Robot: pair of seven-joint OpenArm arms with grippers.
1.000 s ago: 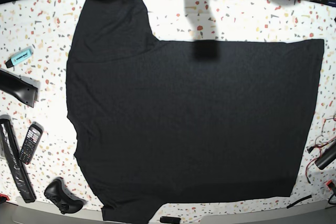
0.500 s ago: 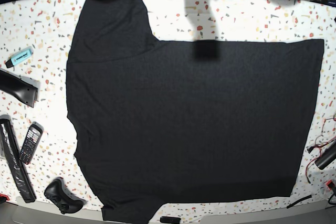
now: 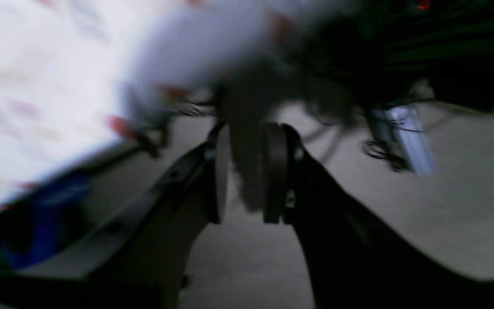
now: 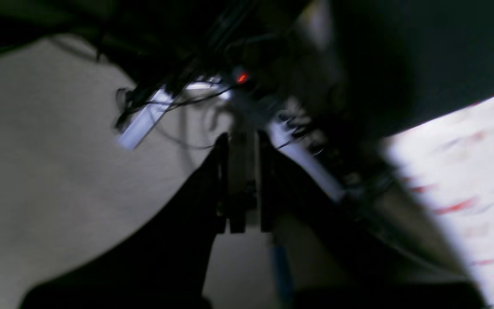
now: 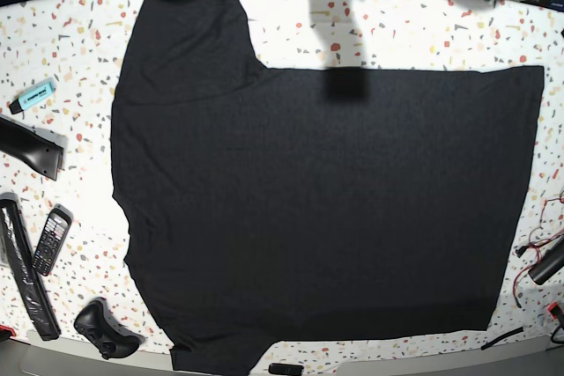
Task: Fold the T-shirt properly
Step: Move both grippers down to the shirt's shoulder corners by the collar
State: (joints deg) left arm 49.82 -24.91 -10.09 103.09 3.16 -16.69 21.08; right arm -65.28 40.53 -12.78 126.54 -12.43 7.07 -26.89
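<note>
T-shirt lay flat across the bench, soft and limp; its corners looked best to pinch. Left hand was parted and empty, right hand clenched on nothing.

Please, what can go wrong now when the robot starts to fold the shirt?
1. The T-shirt lies flat with few wrinkles to pinch, so the fingers may slip off or catch only one layer.
2. Small things lie close to its edge: a phone, a game controller, a highlighter. Dragged cloth could push them.
3. One sleeve reaches the far table edge and might slide off.
</note>
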